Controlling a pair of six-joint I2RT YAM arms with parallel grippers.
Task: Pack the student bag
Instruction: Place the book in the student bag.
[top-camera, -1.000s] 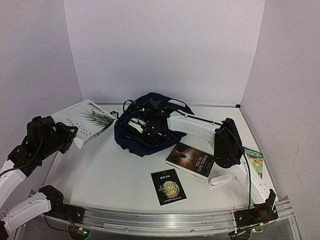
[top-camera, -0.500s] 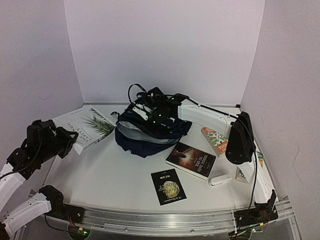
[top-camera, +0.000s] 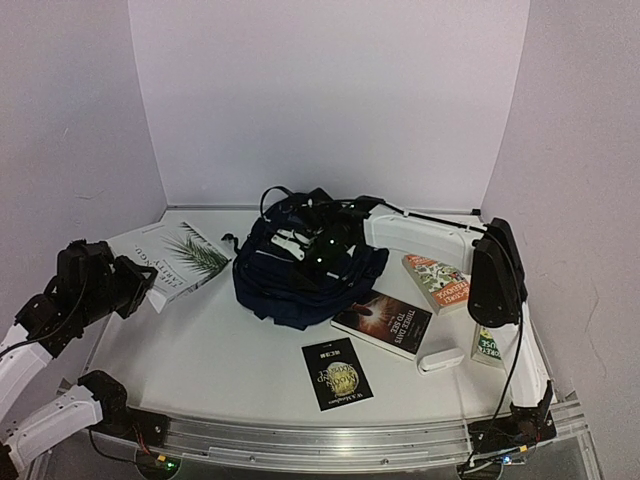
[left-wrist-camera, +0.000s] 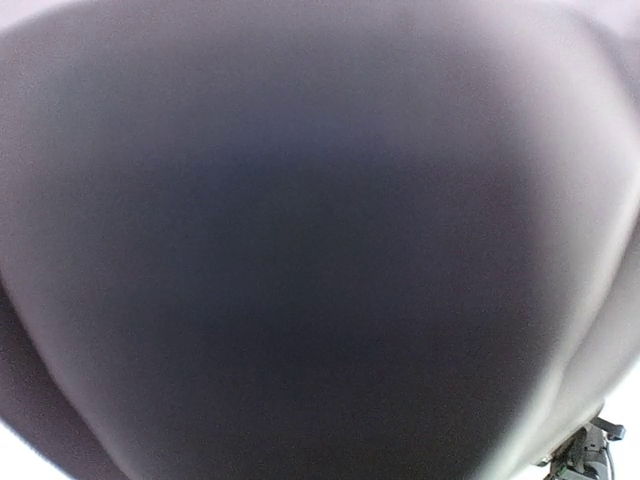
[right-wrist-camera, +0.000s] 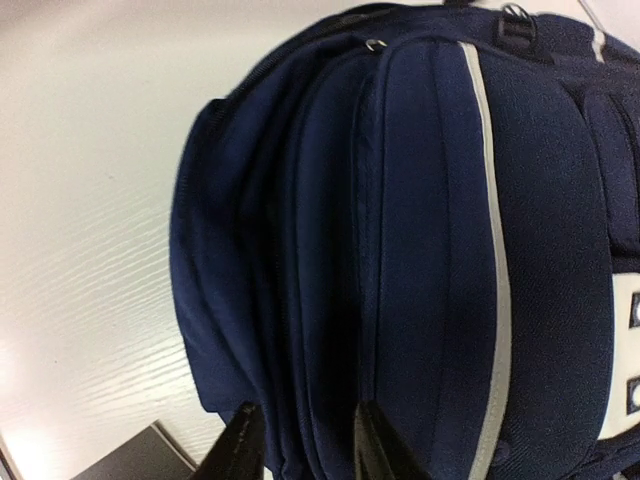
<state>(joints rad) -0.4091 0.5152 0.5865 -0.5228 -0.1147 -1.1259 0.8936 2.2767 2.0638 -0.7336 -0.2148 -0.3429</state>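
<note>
at the far left the left claw (top-camera: 135, 283) sits low at the bench (top-camera: 220, 350) edge, closed, its tip against the near corner of a white palm-leaf book (top-camera: 172, 256). its own camera is blacked out, but the book has moved together with the claw. it already holds this book. in the middle the student bag (top-camera: 300, 285) lies slumped on its side towards the back of the bench. the right claw (top-camera: 310, 240) hangs right over the bag, reaching in from the right. in the wrist view its fingers (right-wrist-camera: 245, 445) stand partly apart with nothing gripped, and the bag's navy panel and white stripe lie beneath them. the bag looks closed, so the arm probably needs a zip or flap before anything goes in. the rest lies unpacked in front and to the right: a black booklet (top-camera: 337, 373), a dark book (top-camera: 382, 320) touching the bag's edge, a colourful book (top-camera: 437, 280), a small white case (top-camera: 440, 360) and a green book (top-camera: 487, 343).
</note>
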